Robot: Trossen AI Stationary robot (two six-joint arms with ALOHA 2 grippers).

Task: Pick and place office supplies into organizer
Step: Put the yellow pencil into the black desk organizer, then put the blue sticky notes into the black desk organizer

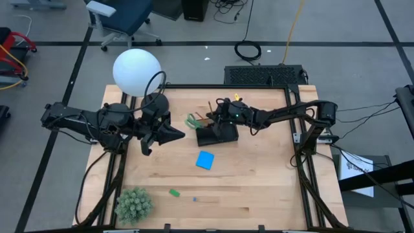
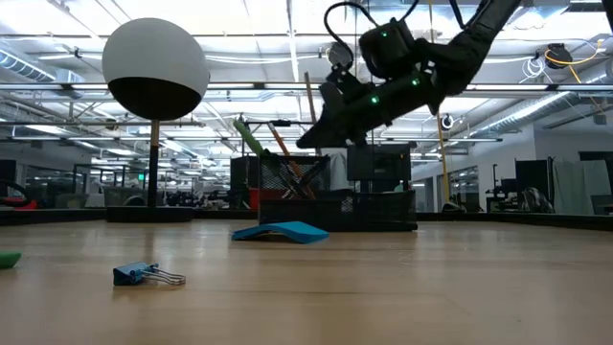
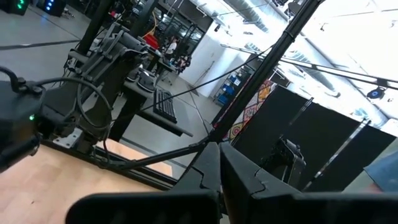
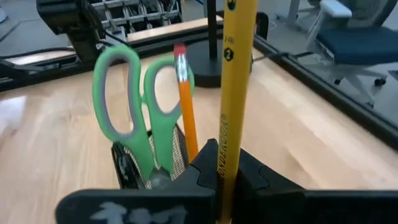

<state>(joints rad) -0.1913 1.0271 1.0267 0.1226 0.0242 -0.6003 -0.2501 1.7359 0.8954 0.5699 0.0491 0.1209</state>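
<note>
I see my right gripper (image 4: pixel 225 180) clamped on a yellow pencil (image 4: pixel 234 93), stamped "2" I think, above the organizer (image 1: pixel 217 134) holding green scissors (image 4: pixel 134 106); left gripper (image 1: pixel 176 134) closed, empty, beside the organizer.

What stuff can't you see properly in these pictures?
- High view: the right gripper and its arm cover most of the black mesh organizer, so its inside is hidden.
- Right wrist view: the long yellow pencil held in the gripper is cut off by the picture's edge.
- Low view: the small green eraser is cut by the edge.
- High view: the tiny blue binder clip is too small to recognise.
</note>
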